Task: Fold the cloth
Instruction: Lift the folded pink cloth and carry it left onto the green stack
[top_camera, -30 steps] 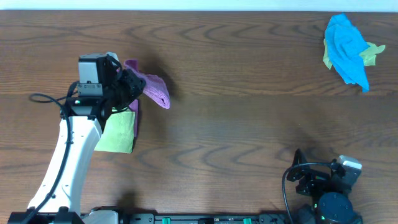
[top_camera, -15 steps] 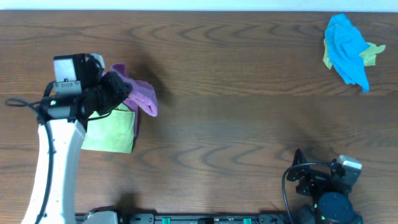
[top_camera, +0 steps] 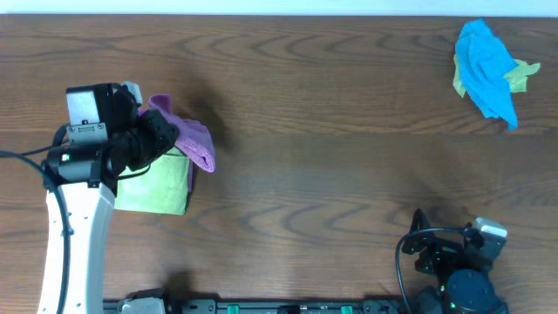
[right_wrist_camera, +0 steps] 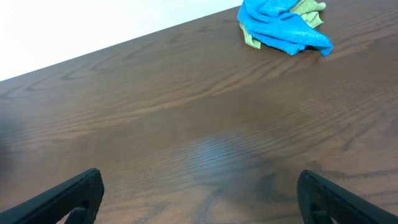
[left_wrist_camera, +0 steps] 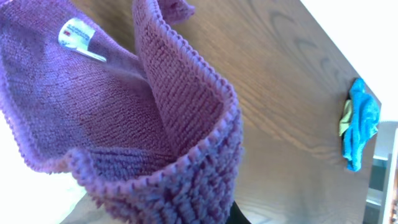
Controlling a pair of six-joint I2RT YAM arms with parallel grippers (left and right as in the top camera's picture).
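The right gripper (right_wrist_camera: 199,180) sits at the near right edge of the table (top_camera: 331,174), jaws spread wide with nothing between them.

At the left side, a flat folded green cloth (top_camera: 161,187) lies on the table, partly covered by the left arm.

The left gripper (top_camera: 164,138) is just beyond it, with its jaws pressed together and pinching the cloth (top_camera: 193,139). The cloth is bunched and droops from the grip to the right, over the far right corner of the green cloth. Whether the two cloths touch cannot be determined. In the left wrist view, the cloth curls into a loose fold, and its white tag (left_wrist_camera: 78,38) is exposed.

At the far right corner, a crumpled blue cloth (top_camera: 484,65) lies on a yellow-green cloth (top_camera: 523,77).
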